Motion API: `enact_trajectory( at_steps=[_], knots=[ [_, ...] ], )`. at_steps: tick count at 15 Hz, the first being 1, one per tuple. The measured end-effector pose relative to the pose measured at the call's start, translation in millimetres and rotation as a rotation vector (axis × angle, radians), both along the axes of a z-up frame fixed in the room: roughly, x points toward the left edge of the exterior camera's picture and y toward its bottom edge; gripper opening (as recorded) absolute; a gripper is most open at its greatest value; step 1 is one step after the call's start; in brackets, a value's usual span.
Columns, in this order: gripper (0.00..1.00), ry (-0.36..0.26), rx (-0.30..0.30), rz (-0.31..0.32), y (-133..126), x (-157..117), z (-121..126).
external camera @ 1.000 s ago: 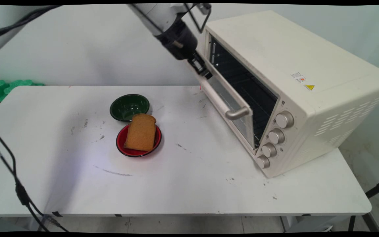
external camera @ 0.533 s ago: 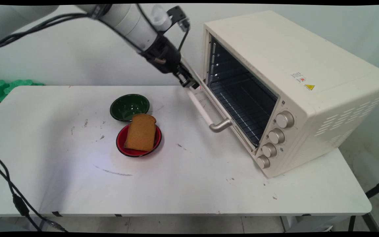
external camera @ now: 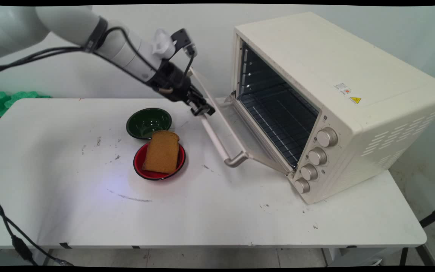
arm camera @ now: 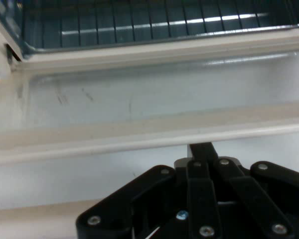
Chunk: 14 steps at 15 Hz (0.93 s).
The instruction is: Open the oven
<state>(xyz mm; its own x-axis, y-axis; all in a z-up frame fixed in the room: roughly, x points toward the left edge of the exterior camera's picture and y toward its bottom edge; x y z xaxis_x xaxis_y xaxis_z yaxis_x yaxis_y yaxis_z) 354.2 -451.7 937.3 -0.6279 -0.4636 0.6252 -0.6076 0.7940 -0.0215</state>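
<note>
My black gripper (external camera: 203,110) is shut at the far end of the oven door's handle (external camera: 219,141), a pale bar with metal ends. The cream toaster oven (external camera: 315,75) stands at the right, and its glass door (external camera: 240,130) hangs partly open over the table. In the hand view the door's top edge crosses just above my gripper (arm camera: 202,149), with the door glass (arm camera: 139,99) and the wire rack (arm camera: 139,25) beyond. Left of the door a slice of brown bread (external camera: 161,152) lies on a red plate (external camera: 138,168), beside a green bowl (external camera: 148,122).
The oven's knobs (external camera: 317,155) face the table's front left. Green foam pieces (external camera: 2,100) lie past the table's (external camera: 89,211) back left corner. Black cables (external camera: 10,230) hang at the front left edge.
The gripper has swung down and to the left with the handle, and the oven door has dropped further open. Bread, plate and bowl stay put.
</note>
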Motion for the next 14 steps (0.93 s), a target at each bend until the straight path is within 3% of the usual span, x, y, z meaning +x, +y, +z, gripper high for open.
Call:
enact_trajectory(
  at_steps=[14],
  knots=[
    [0.0,0.086,-0.017,0.033,41,41,-64]
  ],
)
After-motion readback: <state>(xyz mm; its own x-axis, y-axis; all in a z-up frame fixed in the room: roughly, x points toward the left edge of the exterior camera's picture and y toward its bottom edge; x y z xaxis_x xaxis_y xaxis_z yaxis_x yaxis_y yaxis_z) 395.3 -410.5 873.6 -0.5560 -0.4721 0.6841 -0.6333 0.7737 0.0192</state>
